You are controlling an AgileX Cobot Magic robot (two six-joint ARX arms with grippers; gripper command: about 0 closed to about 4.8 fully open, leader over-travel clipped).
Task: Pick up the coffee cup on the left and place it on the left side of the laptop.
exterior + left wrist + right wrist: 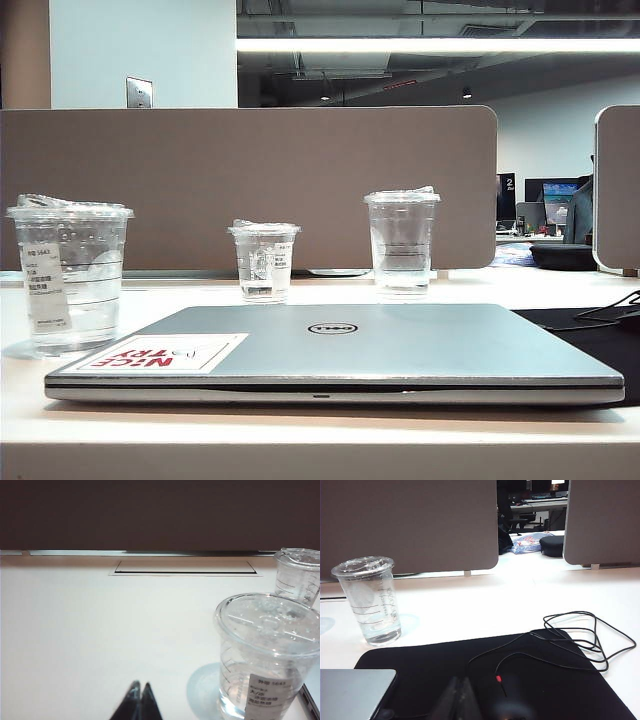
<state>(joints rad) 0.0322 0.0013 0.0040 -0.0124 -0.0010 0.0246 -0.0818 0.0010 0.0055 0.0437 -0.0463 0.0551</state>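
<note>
The coffee cup (pixel 68 275), clear with a lid and a long white label, stands on the white desk just left of the laptop's front left corner. The closed silver laptop (pixel 340 350) lies flat with a "NICE TRY" sticker on its lid. Neither arm shows in the exterior view. In the left wrist view my left gripper (pixel 140 685) is shut and empty, well above bare desk, and the coffee cup (pixel 267 655) stands a short way off to its side. My right gripper (pixel 461 680) is shut with nothing in it, over a black mouse pad (pixel 445 665) beside the laptop's corner (pixel 355 692).
A short clear cup (pixel 265 260) and a tall clear cup (pixel 402 240) stand behind the laptop. A grey partition (pixel 250 180) closes the back of the desk. A black mouse (pixel 512 702) and its looped cable (pixel 580 635) lie on the mouse pad.
</note>
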